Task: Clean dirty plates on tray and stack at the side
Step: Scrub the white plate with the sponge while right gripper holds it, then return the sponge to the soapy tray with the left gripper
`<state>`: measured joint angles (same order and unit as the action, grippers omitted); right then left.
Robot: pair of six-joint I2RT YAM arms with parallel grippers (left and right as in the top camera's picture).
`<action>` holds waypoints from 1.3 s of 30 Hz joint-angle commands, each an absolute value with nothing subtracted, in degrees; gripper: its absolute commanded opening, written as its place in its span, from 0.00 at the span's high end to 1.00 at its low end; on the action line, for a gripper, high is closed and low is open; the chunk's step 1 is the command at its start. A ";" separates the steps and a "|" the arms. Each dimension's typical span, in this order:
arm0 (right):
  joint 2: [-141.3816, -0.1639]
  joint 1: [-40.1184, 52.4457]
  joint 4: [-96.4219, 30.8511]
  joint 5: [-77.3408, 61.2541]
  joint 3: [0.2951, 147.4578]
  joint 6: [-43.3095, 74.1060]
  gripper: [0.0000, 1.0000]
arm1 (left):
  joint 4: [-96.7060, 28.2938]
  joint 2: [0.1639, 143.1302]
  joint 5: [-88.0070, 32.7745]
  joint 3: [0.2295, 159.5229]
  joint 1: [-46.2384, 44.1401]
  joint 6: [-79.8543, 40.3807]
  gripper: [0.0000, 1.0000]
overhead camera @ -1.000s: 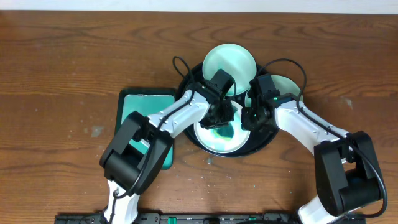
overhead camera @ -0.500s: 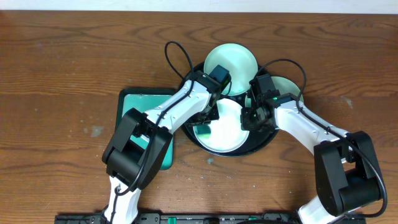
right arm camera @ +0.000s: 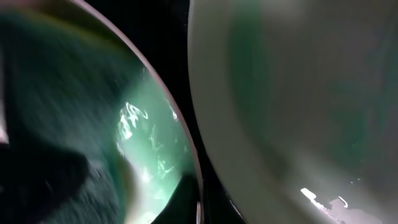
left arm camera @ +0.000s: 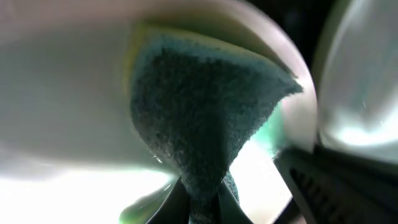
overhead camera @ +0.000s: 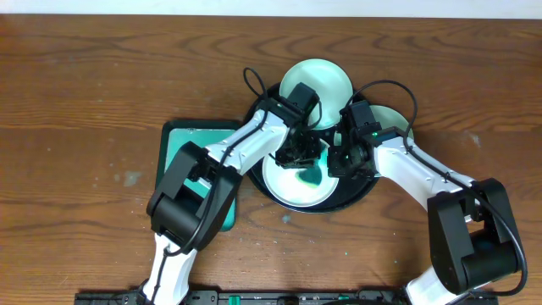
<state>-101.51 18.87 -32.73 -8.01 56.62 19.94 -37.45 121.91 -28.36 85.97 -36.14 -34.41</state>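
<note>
Clearly mid-job: the left hand (overhead camera: 299,155) is clamped on a teal sponge (left arm camera: 205,118), pressed onto the smeared plate (overhead camera: 288,191) at 6 o'clock on the tray (overhead camera: 360,191). The right hand (overhead camera: 339,161) is closed at that plate's 3 o'clock rim. A second plate (overhead camera: 315,80) sits at 12 o'clock, a third plate (overhead camera: 391,114) at 2; none looks stacked aside yet.

Grained wooden worktop (overhead camera: 85,85); glossy black tray (overhead camera: 349,200); smooth, shiny plates (overhead camera: 315,80) — and a rough, fibrous sponge (left arm camera: 199,118).
</note>
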 commanded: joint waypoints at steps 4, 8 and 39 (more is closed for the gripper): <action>-103.42 18.46 -32.53 -4.10 56.07 19.25 0.99 | -43.97 124.25 -34.96 85.45 -37.45 -31.44 0.93; -103.42 18.46 -32.51 -4.10 56.07 19.25 0.99 | -51.22 124.25 -32.86 85.45 -37.32 -27.88 0.93; -103.42 18.46 -32.51 -3.88 56.07 19.25 0.99 | -61.89 100.31 12.67 86.94 -24.16 -30.24 0.93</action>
